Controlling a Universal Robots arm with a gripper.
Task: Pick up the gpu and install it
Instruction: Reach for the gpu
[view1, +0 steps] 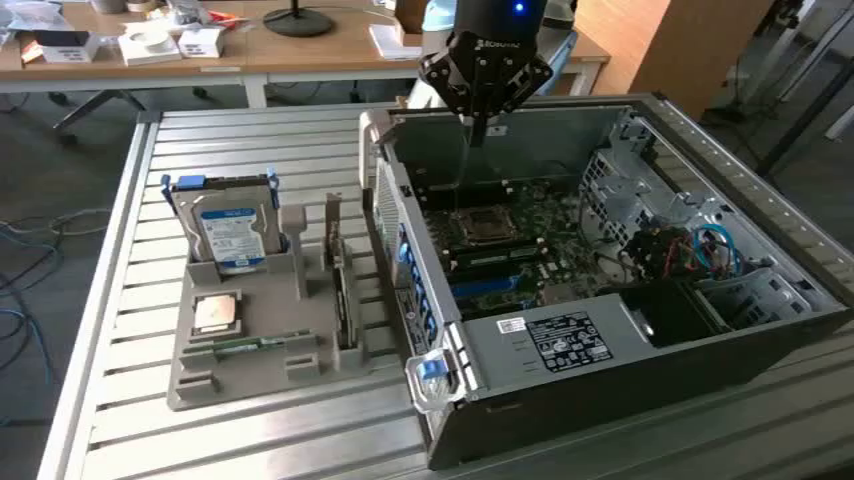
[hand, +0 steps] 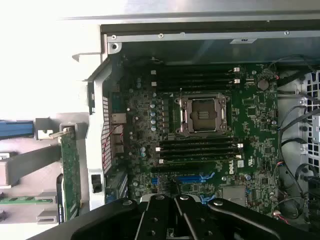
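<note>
I see the gripper (view1: 477, 120) (hand: 174, 200) hanging over the far end of the open computer case (view1: 574, 400). Its fingers (hand: 159, 207) are pressed together and nothing is between them. Directly under it lies the motherboard (view1: 527, 250) (hand: 255, 115) with the empty processor socket (view1: 483, 225) (hand: 202, 115).

The gpu (view1: 338, 275) (hand: 70, 170) is not lifted yet. It stands on its long edge in the grey holder (view1: 267, 370), in the slot nearest to the case and just beside the case's side wall. In the exterior view its long axis runs from near to far, parallel to that wall, and its metal bracket end points to the far side.

On the exterior view's left of it, in the same holder, a blue-labelled hard drive (view1: 230, 230) stands upright, and a small green memory stick (view1: 247, 346) stands on its long edge near the front. The holder rests on a slatted metal table (view1: 200, 445)
</note>
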